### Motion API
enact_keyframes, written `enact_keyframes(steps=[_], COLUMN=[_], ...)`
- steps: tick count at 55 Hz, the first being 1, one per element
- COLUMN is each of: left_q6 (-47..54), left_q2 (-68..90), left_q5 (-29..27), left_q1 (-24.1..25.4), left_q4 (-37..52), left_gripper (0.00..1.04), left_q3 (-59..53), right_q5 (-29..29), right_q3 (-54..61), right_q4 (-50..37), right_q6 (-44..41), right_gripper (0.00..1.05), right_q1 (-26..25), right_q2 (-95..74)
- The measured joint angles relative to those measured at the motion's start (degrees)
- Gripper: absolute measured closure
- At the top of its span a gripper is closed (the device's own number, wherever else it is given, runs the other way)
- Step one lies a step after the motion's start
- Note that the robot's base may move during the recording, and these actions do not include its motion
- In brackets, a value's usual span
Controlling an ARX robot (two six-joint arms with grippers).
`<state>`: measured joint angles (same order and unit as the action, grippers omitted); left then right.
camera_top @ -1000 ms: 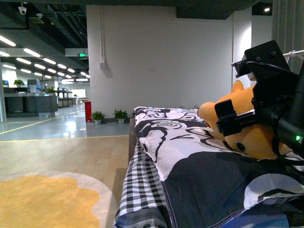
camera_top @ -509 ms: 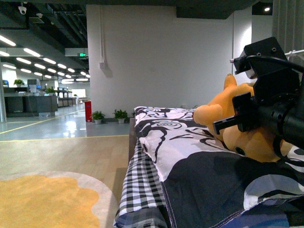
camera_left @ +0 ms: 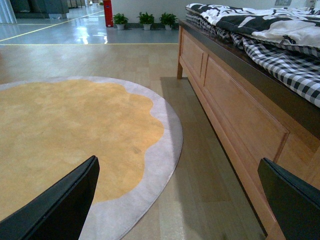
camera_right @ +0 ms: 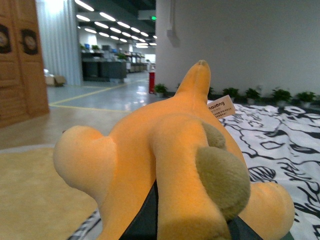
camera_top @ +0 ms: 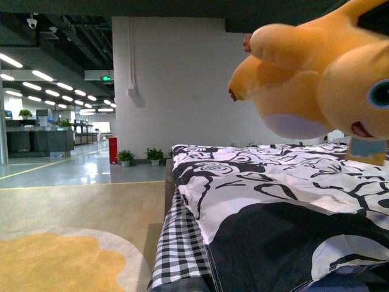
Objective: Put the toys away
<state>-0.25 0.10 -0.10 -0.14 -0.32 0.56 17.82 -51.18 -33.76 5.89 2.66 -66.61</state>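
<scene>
The plush toy [camera_top: 304, 67], orange-yellow with a pale belly, hangs in the air above the bed at the upper right of the front view, close to the camera. In the right wrist view the plush toy [camera_right: 170, 150] fills the picture, a white label on its back. My right gripper [camera_right: 185, 225] is shut on it, and only dark finger [camera_right: 145, 220] edges show under the plush. My left gripper [camera_left: 175, 210] is open and holds nothing, low over the wooden floor between the rug and the bed frame.
A bed with a black-and-white quilt [camera_top: 273, 201] and checked sheet [camera_top: 176, 243] fills the right side. Its wooden frame [camera_left: 235, 110] runs beside the left gripper. A round yellow rug [camera_left: 65, 125] lies on the floor. Potted plants [camera_top: 140, 155] stand along the far wall.
The plush toy has risen off the quilt and now hangs high and near the camera. The right arm's black body no longer shows in the front view.
</scene>
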Motion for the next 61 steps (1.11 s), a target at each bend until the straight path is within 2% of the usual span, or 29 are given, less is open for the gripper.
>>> enact_keyframes(steps=[13,30,46,48,51,54,61], left_q6=[0.0,0.0,0.0,0.0,0.0,0.0,0.0], left_q2=[0.0,0.0,0.0,0.0,0.0,0.0,0.0], left_q5=[0.0,0.0,0.0,0.02,0.0,0.0,0.0], left_q1=[0.0,0.0,0.0,0.0,0.0,0.0,0.0], left_q4=[0.0,0.0,0.0,0.0,0.0,0.0,0.0], left_gripper=[0.06,0.06,0.06,0.06,0.06,0.06,0.06], left_q3=[0.0,0.0,0.0,0.0,0.0,0.0,0.0], right_q5=[7.28,7.89,7.56,5.62,-6.29,-13.0,-18.25], right_q3=[10.19,18.47,18.82,18.53,16.57,17.31,24.85], right_q4=[2.56,7.98,8.39,9.97,21.49,28.41,29.33], right_q6=[6.95,12.68,13.86,13.05,7.54,2.97,-2.93], right_gripper=[0.98,0.98,0.98,0.98,0.98,0.98,0.98], right_q1=[-4.22,-9.11,-9.77,-9.16,-5.44,-3.65,-3.02], right_q2=[14.29,27.12,27.74,27.89,29.4,31.26,34.86])
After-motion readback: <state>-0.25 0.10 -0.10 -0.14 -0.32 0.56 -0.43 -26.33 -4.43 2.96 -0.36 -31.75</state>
